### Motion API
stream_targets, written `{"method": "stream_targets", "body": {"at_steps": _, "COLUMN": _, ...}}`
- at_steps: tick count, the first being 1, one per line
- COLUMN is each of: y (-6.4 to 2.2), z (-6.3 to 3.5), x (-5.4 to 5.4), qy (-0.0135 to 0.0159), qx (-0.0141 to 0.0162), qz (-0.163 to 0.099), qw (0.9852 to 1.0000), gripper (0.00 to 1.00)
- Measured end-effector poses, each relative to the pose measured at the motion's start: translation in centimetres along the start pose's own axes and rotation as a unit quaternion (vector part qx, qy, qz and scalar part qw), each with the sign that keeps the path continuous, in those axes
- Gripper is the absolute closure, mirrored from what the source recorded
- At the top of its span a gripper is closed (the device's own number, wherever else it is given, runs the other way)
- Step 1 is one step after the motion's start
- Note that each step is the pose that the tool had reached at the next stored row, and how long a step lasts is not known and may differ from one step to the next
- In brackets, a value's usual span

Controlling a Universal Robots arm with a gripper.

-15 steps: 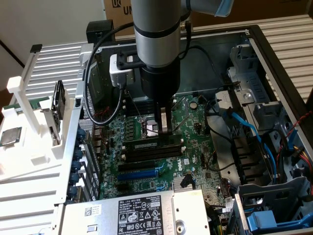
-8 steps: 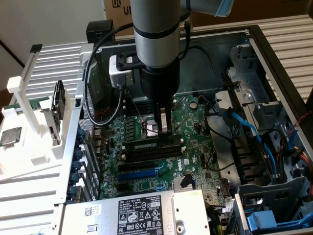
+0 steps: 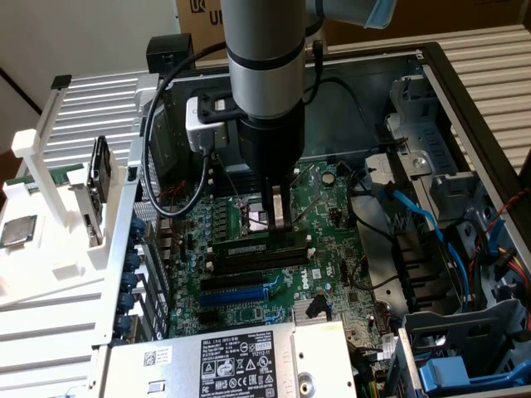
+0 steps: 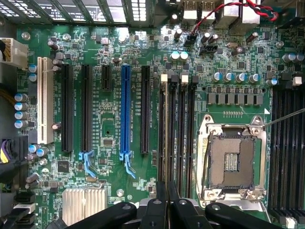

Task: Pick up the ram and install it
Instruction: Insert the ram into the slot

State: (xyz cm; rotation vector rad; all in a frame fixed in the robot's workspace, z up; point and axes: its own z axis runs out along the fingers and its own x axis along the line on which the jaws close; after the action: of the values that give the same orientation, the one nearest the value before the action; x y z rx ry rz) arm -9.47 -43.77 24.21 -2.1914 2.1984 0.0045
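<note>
One gripper point(image 4: 167, 191) tight around the ram point(image 4: 165, 129)

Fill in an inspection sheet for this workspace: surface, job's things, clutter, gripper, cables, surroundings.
Surface: green motherboard inside an open computer case.
Job's things: the ram stands edge-up among the black slots beside the empty processor socket.
Clutter: processor chip on a white rack at the exterior view's left.
Gripper: gripper shut on the ram's top edge.
Cables: black cable looping from the wrist; blue cables at the exterior view's right.
Surroundings: cardboard box behind the case.
</note>
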Motion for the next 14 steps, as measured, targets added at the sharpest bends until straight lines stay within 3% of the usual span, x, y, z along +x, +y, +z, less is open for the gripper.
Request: {"method": "stream_targets", "body": {"at_steps": 14, "y": 0.01, "z": 0.21, "x": 0.05, "qy": 0.0000, "qx": 0.0002, "qz": 0.004, "qw": 1.0000, "gripper": 0.88}}
